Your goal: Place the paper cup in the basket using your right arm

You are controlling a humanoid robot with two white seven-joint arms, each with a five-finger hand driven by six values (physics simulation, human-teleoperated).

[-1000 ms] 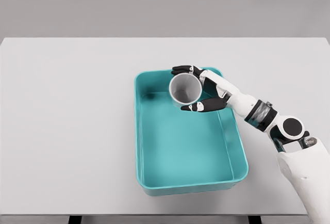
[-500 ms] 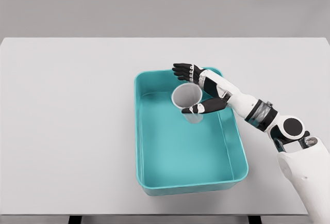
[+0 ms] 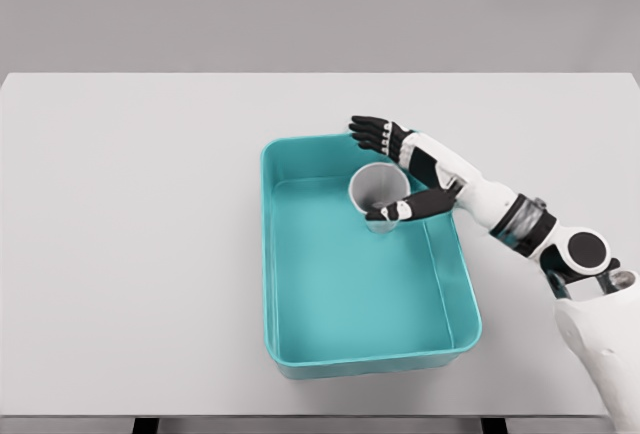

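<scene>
A grey paper cup [image 3: 379,192] stands upright inside the teal basket [image 3: 300,349], in its far right part. My right hand [image 3: 385,169] is over the basket's far right corner with its fingers spread wide. The four fingers [image 3: 368,130] point left behind the cup and the thumb [image 3: 400,210] lies in front of it, close to its near wall. The hand does not grip the cup. My left arm does not show.
The basket sits in the middle of a white table [image 3: 130,244]. My right forearm [image 3: 520,222] crosses the table to the basket's right.
The cup has dropped from my right hand into the basket and stands upright there. The hand has opened and drawn back slightly to the right.
</scene>
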